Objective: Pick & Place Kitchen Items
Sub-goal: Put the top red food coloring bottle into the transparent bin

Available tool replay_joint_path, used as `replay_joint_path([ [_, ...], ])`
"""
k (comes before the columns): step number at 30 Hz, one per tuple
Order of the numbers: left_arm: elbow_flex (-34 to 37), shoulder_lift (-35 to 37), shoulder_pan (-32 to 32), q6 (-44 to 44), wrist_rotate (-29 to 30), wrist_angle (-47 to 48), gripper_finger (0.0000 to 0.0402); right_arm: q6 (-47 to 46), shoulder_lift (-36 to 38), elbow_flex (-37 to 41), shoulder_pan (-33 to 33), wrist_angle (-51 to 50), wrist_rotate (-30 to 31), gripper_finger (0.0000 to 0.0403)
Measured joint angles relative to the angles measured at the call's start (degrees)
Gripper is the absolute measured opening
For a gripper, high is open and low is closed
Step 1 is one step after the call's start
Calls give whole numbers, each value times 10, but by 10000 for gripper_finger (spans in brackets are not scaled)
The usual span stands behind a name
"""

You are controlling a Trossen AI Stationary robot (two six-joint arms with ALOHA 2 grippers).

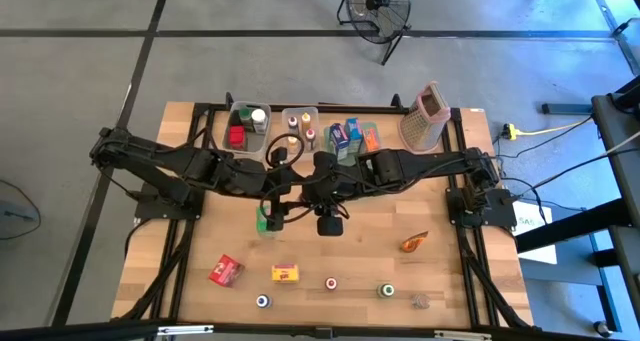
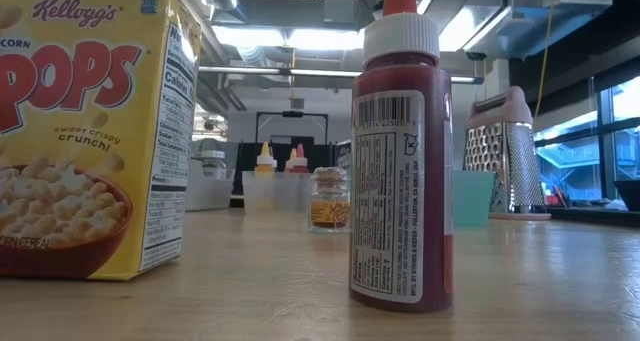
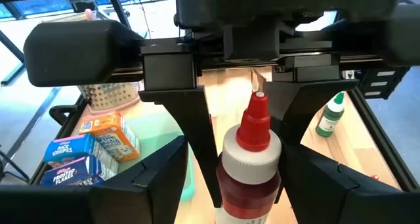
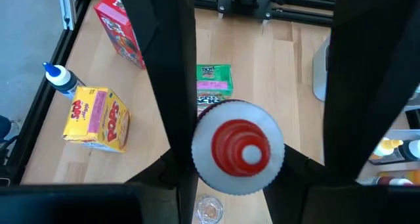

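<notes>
A red sauce bottle (image 3: 251, 184) with a white cap and a red nozzle hangs upright above the table's middle, and my right gripper (image 4: 237, 178) is shut on it. My left gripper (image 3: 249, 204) is open. Its fingers stand on either side of the bottle's body, with a gap showing on one side in the left wrist view. In the high view both grippers meet at the centre, the left (image 1: 280, 203) and the right (image 1: 322, 213), and they hide the bottle. Other kitchen items stand or lie on the table near its front edge. My right gripper pinches the bottle's body between its two fingers, below the white cap (image 3: 226, 159). The fingers slant down from the table's right side. The bottle hangs upright with its nozzle up, lifted clear of the table.
Near the front edge are a second red bottle (image 1: 331, 283), a Corn Pops box (image 1: 286, 273), a red box (image 1: 226, 270), a blue-capped bottle (image 1: 262, 301), a green bottle (image 1: 386, 291) and a jar (image 1: 420, 301). A green packet (image 1: 265, 219) lies below the grippers. Clear bins (image 1: 300, 126) and a grater (image 1: 424, 116) stand at the far edge.
</notes>
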State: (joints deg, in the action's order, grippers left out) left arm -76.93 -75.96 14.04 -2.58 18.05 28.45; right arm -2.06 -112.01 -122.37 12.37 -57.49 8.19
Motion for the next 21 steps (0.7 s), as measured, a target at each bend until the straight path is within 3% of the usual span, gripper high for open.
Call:
replay_joint_path([
  [9,0,0,0,2,3,-3,195,-3,0,0,0,0,2,135],
  [18,0,-1,0,7,-2,-4,115,-8,0,0,-1,-2,2,135],
  [21,0,-1,0,8,-5,-4,108,-7,0,0,-1,-4,2,135],
])
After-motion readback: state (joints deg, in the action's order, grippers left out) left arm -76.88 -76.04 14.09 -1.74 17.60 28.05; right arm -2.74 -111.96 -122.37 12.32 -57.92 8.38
